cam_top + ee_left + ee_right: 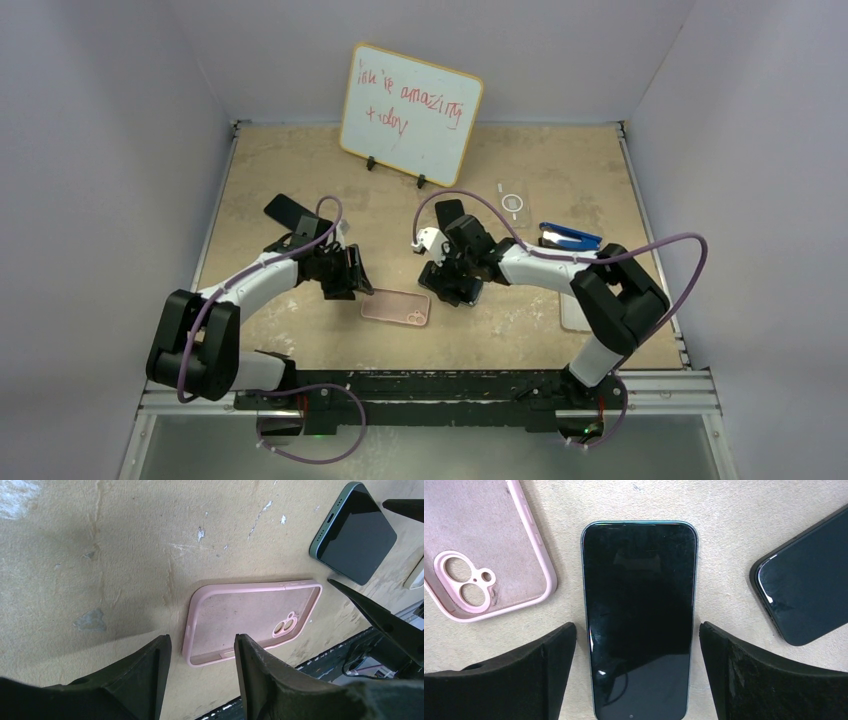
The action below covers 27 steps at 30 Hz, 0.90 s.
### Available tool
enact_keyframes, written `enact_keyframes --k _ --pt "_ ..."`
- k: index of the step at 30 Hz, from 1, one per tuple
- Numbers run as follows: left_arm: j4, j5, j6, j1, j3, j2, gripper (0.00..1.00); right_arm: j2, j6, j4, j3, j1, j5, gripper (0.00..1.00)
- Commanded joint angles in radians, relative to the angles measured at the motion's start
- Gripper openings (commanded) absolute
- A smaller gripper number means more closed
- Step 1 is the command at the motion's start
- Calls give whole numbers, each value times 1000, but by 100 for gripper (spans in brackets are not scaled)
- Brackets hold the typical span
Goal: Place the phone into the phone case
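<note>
The pink phone case [396, 307] lies open side up near the table's front edge; it also shows in the left wrist view [255, 620] and the right wrist view [484, 555]. The phone [639, 615], dark screen up with a green edge, lies flat just right of the case; it also shows in the left wrist view [355, 532]. My right gripper [636, 630] is open, one finger on each long side of the phone, low over it [455, 282]. My left gripper [202, 645] is open and empty, just off the case's short end [352, 275].
A second dark phone [804, 580] lies beyond the right gripper [449, 213]. Another black phone [285, 210] lies behind the left arm. A whiteboard [412, 100] stands at the back. A clear case [513, 203] and a blue object [570, 237] lie at the right.
</note>
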Motion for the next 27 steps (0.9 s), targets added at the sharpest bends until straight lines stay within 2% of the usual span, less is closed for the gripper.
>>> enact_keyframes --k 1,6,12,27 --pt "12 3 13 -2 -1 -8 52 39 -41 -64 16 2 -1 92" --pt "11 5 13 -5 -4 4 52 65 -40 -96 28 2 16 85" --pt "20 14 10 -10 -3 20 52 84 -27 -115 43 2 24 68" --pt "145 113 -51 -28 -48 32 47 -25 89 -95 -38 0 130 57"
